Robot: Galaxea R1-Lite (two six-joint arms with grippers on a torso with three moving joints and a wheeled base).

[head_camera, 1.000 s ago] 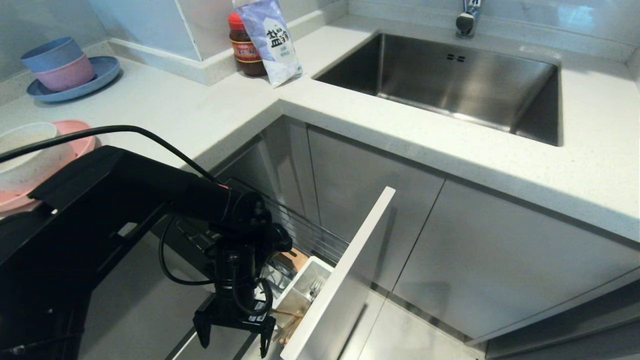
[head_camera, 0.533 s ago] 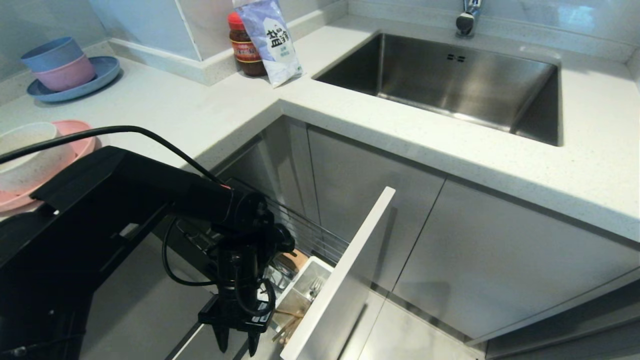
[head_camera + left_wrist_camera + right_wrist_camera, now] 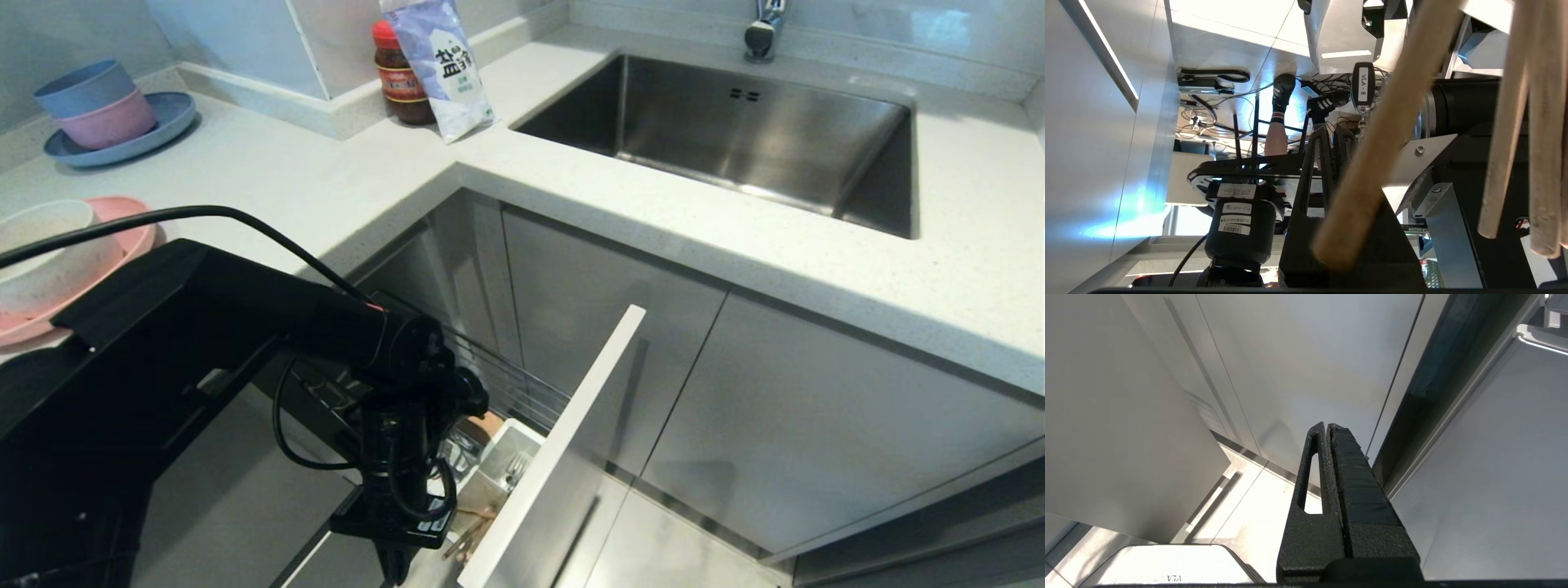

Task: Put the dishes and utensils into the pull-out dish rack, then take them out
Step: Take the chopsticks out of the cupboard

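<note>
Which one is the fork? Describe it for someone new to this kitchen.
Find the pulled-out dish rack below the counter corner. At its front stands a white cutlery cup. The fork is the silver metal piece inside it, unlike the wooden chopsticks beside the cup.

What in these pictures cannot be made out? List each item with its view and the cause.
1. Head view: the left gripper is cut off by the bottom edge, so a grip on the chopsticks is unclear.
2. Left wrist view: the chopsticks are blurred, crossing in front of the gripper.
3. Head view: the dish rack floor is hidden by the left arm.
4. Head view: the fork in the cutlery cup is too small.
</note>
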